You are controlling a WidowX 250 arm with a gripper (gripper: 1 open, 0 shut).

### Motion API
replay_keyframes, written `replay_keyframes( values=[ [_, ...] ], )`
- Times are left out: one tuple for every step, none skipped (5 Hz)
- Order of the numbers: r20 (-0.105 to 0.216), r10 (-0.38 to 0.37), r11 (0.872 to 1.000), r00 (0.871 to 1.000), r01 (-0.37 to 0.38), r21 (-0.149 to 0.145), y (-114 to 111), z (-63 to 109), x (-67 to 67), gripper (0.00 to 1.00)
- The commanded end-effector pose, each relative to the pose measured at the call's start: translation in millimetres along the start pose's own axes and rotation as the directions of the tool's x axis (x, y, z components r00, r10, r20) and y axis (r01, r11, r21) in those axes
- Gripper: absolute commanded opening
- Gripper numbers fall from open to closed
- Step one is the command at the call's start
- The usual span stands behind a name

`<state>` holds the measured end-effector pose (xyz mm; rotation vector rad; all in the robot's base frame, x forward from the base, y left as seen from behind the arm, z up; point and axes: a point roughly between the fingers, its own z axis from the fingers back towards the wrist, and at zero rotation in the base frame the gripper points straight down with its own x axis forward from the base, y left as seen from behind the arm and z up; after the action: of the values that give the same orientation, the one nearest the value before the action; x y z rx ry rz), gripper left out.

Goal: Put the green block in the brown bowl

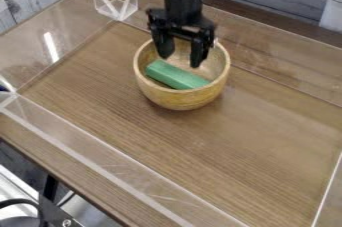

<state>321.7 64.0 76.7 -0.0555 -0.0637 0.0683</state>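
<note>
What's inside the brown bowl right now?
The green block lies inside the brown bowl. The near wall hides part of the bowl's floor.

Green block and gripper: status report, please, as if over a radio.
Gripper open above bowl. Green block inside brown bowl. Nothing seen blocking the bowl's near side.
</note>
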Motion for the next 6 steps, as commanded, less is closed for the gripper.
replay_keyframes(
  values=[
    [0.115,0.009,1.000,0.993,-0.009,0.005,10.5,48.6,8.5,1.00],
    [0.144,0.043,0.999,0.989,-0.043,0.003,28.2,74.6,3.8,1.00],
    [0.140,0.066,0.998,0.988,-0.069,0.015,51.0,89.6,-6.3,1.00],
    [0.126,0.086,0.995,0.988,-0.092,0.040,77.9,91.5,-22.5,1.00],
    [0.112,0.099,0.991,0.989,-0.108,0.077,105.7,90.5,-38.4,1.00],
    [0.087,0.112,0.986,0.990,-0.122,0.113,125.7,78.0,-51.7,1.00]
  ],
)
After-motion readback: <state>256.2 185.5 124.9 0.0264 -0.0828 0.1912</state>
